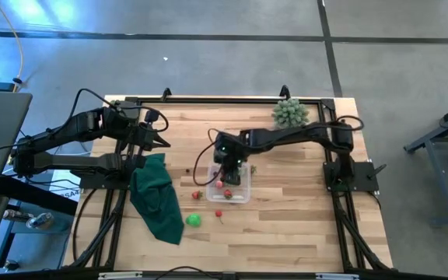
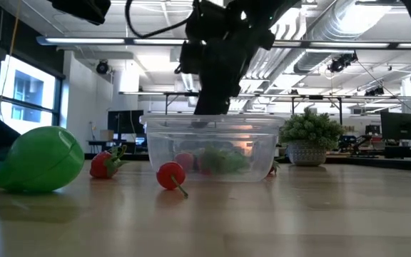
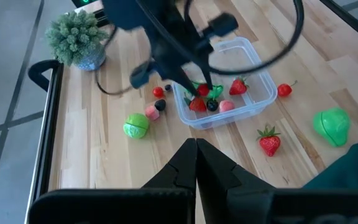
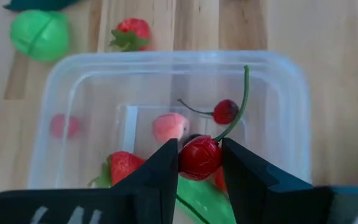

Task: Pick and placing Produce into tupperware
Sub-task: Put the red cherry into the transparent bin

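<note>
Right gripper (image 4: 201, 163) pinches a red cherry (image 4: 199, 155), stem up toward twelve o'clock, hanging straight over the open tupperware (image 4: 278, 81) — only a drop left, I'd say.

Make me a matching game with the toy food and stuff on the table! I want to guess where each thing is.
Things:
1. cherry
2. green ball
3. spiky plant
4. green cloth

Places:
A. at the table's far edge
B. on the wood, between the cloth and the tub
C. between the right gripper's fingers, over the tub
D. lying below the left gripper

Pairs: 1-C, 2-B, 3-A, 4-D
</note>
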